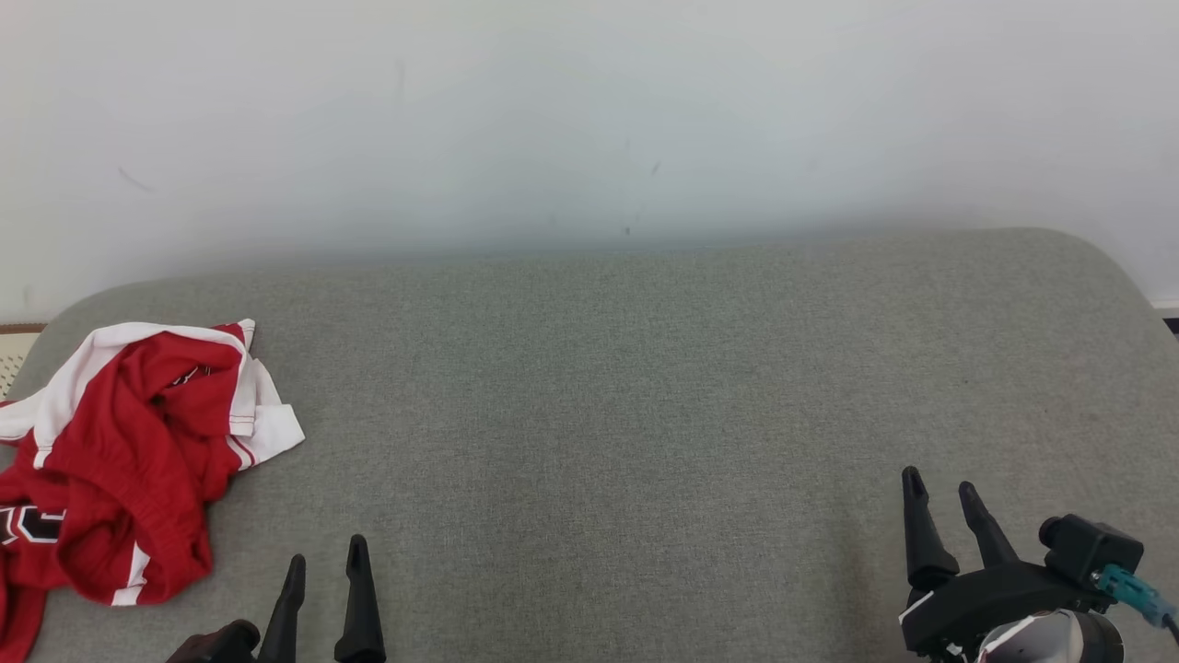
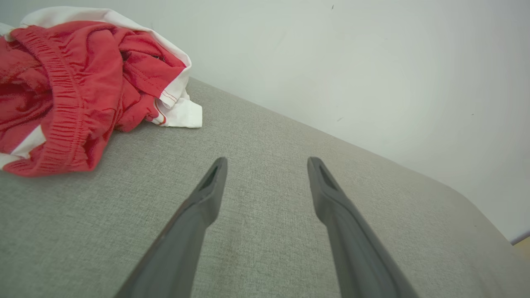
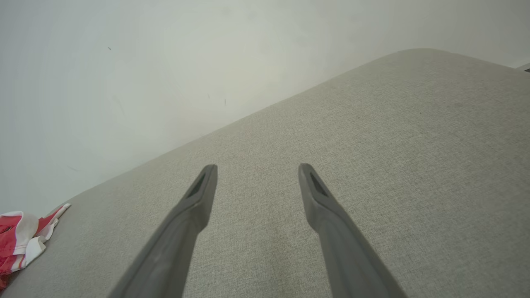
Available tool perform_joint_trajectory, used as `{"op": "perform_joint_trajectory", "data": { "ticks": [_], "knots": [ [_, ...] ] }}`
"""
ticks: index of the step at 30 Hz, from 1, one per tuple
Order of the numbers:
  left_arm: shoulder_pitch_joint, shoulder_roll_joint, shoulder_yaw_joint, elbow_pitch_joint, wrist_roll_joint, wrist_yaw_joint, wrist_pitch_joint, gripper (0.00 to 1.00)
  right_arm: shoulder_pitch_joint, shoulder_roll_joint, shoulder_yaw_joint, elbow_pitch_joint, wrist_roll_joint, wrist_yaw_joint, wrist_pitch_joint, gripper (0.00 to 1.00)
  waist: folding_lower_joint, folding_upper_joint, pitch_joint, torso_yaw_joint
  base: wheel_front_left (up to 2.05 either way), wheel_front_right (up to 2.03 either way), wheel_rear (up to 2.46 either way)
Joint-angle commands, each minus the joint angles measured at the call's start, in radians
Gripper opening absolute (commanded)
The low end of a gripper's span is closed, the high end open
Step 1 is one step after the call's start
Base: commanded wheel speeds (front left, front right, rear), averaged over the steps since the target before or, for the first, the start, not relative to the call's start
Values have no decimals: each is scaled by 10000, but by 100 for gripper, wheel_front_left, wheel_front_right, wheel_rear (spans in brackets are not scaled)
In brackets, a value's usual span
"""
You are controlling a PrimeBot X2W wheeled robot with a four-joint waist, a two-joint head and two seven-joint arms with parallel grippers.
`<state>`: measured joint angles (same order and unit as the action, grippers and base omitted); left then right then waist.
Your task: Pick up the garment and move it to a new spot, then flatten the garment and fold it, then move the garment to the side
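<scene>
At the far left of the grey fabric surface [image 1: 589, 387], close to its far corner, lies the garment [image 1: 129, 451]. It is a crumpled red piece with white panels and trim, and it runs past the left border of the head view. It is bunched in a loose heap, not spread flat (the left wrist view shows a gathered elastic band along one fold). Some dark lettering shows on its lower part.

The left gripper [image 1: 327, 549] sits at the bottom of the head view, just to the right of the heap and apart from the cloth. Its two dark fingers are spread with nothing between them. The right gripper [image 1: 939, 479] is at the lower right, well apart from the garment and over bare grey fabric. Its fingers are also spread and empty. Neither set of fingertips touches the surface. A pale wall [image 1: 589, 120] rises behind the far edge of the surface.
</scene>
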<state>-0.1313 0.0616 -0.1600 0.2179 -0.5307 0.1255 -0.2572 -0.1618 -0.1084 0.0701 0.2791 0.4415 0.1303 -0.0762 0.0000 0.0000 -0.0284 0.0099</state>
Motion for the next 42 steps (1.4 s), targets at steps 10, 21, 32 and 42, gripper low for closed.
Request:
{"op": "perform_joint_trajectory", "data": {
  "ticks": [10,21,32,42],
  "knots": [
    [355,123,272,-442,1403,278,-54,100,171,86,458,-38,-1253,5,-535,100,0,0,-79,57,0,0,0],
    [667,209,438,-710,2345,382,-61,100,369,194,705,-241,-2103,6,-912,100,0,0,-138,90,0,0,0],
    [914,322,591,-959,3341,475,-68,100,633,278,945,-409,-2666,6,-1305,100,0,0,-223,59,0,0,0],
    [1181,355,874,-1169,4115,603,-74,100,846,359,1141,-478,-3165,7,-1657,100,0,0,-333,8,0,0,0]
  ]
}}
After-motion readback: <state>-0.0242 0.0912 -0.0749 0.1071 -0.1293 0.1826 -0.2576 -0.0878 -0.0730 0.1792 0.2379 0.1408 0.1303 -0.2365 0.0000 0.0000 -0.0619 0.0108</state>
